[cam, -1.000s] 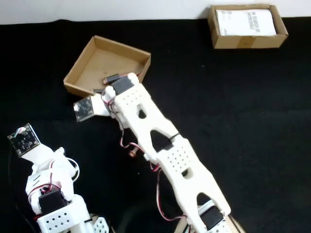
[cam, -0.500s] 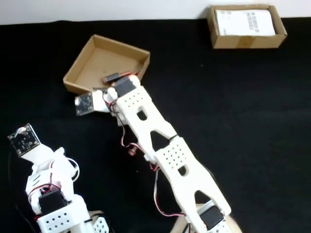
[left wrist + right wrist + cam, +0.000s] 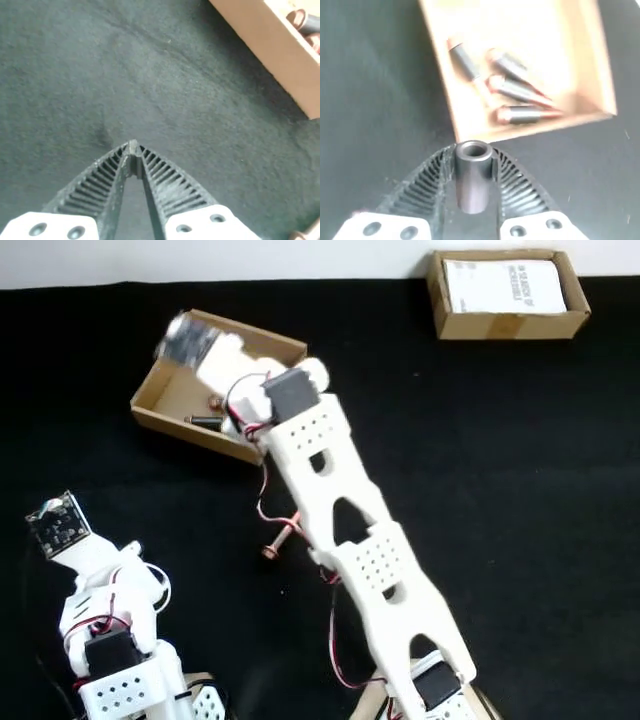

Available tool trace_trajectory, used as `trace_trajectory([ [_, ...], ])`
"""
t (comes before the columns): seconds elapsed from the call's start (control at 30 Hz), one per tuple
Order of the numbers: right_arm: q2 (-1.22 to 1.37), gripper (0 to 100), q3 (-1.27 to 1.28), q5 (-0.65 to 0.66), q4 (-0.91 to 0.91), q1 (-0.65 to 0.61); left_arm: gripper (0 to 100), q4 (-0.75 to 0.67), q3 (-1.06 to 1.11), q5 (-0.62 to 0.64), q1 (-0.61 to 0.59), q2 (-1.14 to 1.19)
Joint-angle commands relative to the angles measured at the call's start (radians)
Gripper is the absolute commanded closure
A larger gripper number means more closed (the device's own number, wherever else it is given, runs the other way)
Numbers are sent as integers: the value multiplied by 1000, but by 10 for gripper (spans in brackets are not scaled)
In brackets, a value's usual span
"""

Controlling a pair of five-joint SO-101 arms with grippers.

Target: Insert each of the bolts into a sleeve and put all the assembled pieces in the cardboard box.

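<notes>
Four assembled pieces point(image 3: 512, 90) lie already inside the cardboard box point(image 3: 545, 45), close together near one of its walls, so for them the task looks finished. The right gripper point(image 3: 472, 152) hangs just outside that same wall of the box, and it is clenched on a dark sleeve point(image 3: 472, 182). The sleeve sits lengthwise between the fingers with its open end pointing towards the box. I think it is held in this way so that the hole stays free for a bolt. One loose bolt point(image 3: 277, 541) lies on the black table point(image 3: 500, 490), well apart from the box point(image 3: 170, 425), partly under the right arm point(image 3: 340, 530); it seems to have no sleeve. The left gripper point(image 3: 132, 150) is pressed together on nothing, low over the table beside an outer wall of the box point(image 3: 280, 55). Probably it must take this bolt, because the right one is occupied.
</notes>
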Motion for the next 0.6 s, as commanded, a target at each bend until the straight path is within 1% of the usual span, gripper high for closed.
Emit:
trace_trajectory([
  [0.0,-203,991,61,-236,15,61,992,0,5,41,25,-2],
  [0.1,-338,991,179,-342,15,96,992,2,-96,41,41,-2],
  [0.2,-506,991,372,-404,15,94,992,3,-232,-5,110,-1],
  [0.27,-633,991,564,-431,15,73,992,37,-321,-14,177,2],
  [0.33,-768,991,796,-457,15,41,992,127,-404,-14,266,25],
  [0.43,-966,991,1175,-505,8,1,991,253,-498,-14,412,145],
  [0.57,-1196,991,1620,-539,-85,16,991,265,-593,-15,496,394],
])
